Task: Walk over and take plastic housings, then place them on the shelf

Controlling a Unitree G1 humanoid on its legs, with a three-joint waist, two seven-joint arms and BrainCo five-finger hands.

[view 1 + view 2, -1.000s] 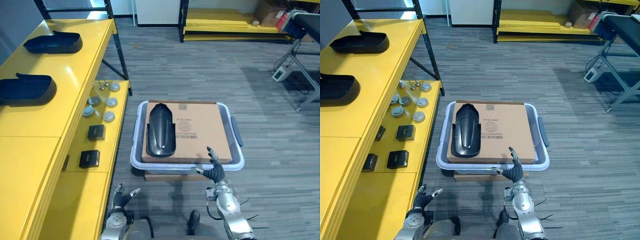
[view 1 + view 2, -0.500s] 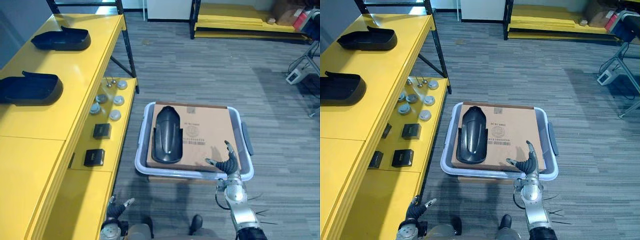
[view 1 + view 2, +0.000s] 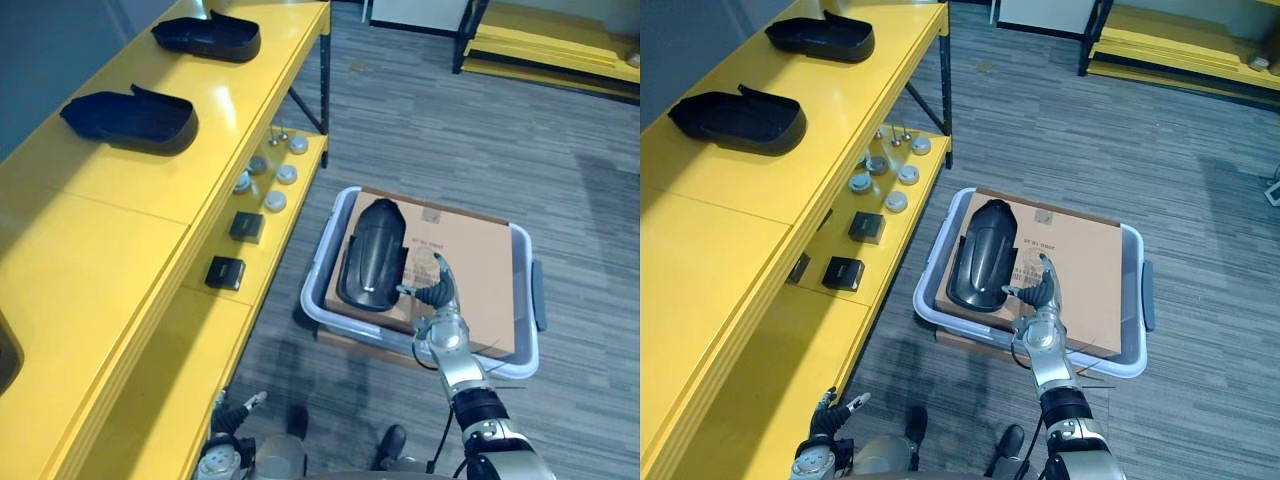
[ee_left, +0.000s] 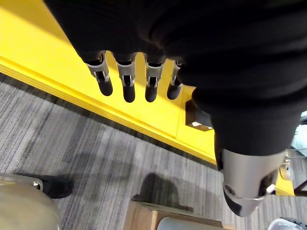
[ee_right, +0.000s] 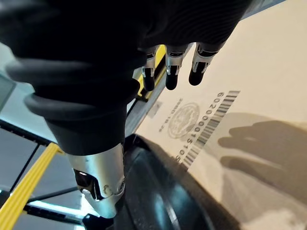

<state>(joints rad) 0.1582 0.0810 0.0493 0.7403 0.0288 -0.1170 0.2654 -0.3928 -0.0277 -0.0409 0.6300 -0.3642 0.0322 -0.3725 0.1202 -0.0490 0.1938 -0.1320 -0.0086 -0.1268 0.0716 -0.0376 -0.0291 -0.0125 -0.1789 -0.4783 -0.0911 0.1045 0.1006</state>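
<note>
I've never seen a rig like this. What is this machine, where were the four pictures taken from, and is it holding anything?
It is a two-legged humanoid robot. The two wide pictures come from cameras in its head, looking down; the two close-ups come from a camera on each wrist, looking along its fingers. On the floor stands a pale bin covered by a sheet of cardboard, and a black plastic housing lies on it. The right hand hovers open over the cardboard beside that housing, holding nothing. The left hand hangs low by the yellow shelf, open and empty. On the shelf's top lie a nearer housing and a farther housing.
</note>
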